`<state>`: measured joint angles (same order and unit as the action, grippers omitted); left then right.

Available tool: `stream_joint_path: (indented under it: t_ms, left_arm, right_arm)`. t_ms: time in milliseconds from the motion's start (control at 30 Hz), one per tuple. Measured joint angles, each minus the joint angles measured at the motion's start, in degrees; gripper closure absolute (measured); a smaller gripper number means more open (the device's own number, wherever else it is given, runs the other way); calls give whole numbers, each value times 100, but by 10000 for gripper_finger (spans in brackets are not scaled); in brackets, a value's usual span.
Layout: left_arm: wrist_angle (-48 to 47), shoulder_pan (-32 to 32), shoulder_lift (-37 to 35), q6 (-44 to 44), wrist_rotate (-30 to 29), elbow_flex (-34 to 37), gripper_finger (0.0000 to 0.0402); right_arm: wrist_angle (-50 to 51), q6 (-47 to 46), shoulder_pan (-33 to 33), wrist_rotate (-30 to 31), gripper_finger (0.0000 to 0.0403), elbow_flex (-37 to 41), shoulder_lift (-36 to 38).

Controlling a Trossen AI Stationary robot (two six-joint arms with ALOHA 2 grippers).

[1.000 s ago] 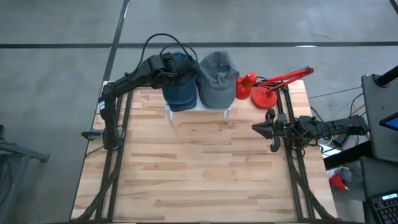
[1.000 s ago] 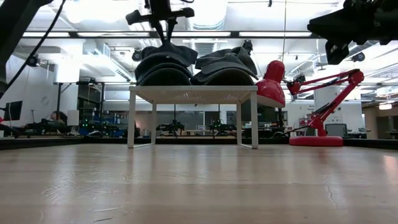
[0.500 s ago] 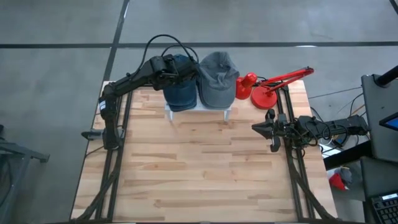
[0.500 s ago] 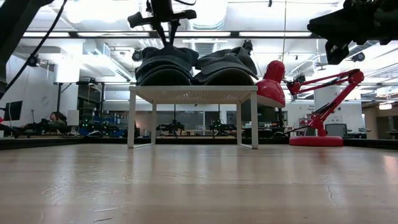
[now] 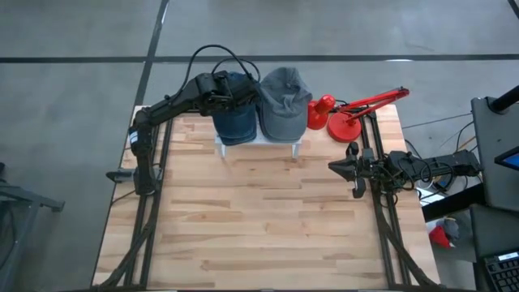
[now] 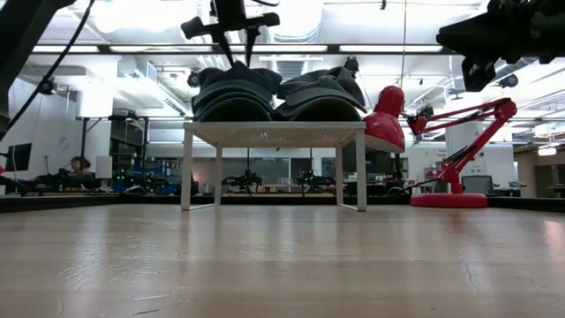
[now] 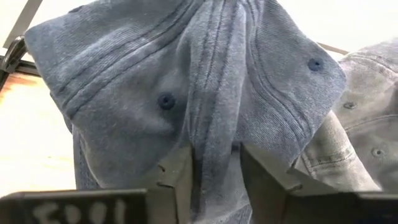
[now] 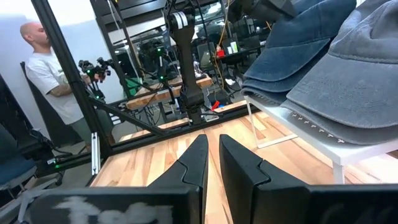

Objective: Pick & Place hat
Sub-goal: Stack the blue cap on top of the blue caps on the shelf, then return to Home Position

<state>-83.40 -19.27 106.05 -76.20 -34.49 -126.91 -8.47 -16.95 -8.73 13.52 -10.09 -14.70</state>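
Seen from above: a light wooden table (image 5: pixel 259 219) with a small white stand (image 5: pixel 258 143) at its far edge. On the stand, side by side and touching, a blue hat (image 5: pixel 233 113) to the left and a grey hat (image 5: pixel 284 104) to the right. Just beside the grey hat, a red desk lamp (image 5: pixel 349 113) near the table's far right corner.

Left gripper (image 5: pixel 225 91) reaching over the crown of the blue hat, poised right above it. Close up from the wrist: fingers (image 7: pixel 177 180) partly apart, a raised fold of the blue hat's fabric (image 7: pixel 214 118) lying in the gap between them, the cloth looking loose rather than pinched. Blue hat resting on the stand, not lifted.

Right gripper (image 5: pixel 339 168) waiting at the table's right edge, raised above the wood, well apart from both hats; fingers (image 8: pixel 198 163) close together with only a narrow slit between, holding nothing.

Beyond the table, a person (image 8: pixel 53 74) in a white shirt standing in the room.
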Motion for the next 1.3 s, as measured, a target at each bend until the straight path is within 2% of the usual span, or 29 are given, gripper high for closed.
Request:
stream_joint_path:
  t_ms: [267, 433, 933, 1300]
  left_arm:
    - [27, 0, -35, 89, -1, -30, 204]
    - [46, 0, -45, 185, 2, -102, 180]
    - [146, 49, -152, 750, 28, -605, 179]
    - [44, 468, -152, 2191, 14, -698, 179]
  right_arm:
    - [-55, 0, 0, 0, 364, 0, 2]
    - [-74, 0, 0, 0, 364, 0, 2]
    - [-79, 0, 0, 0, 364, 0, 2]
    - [-81, 0, 0, 2, 364, 0, 2]
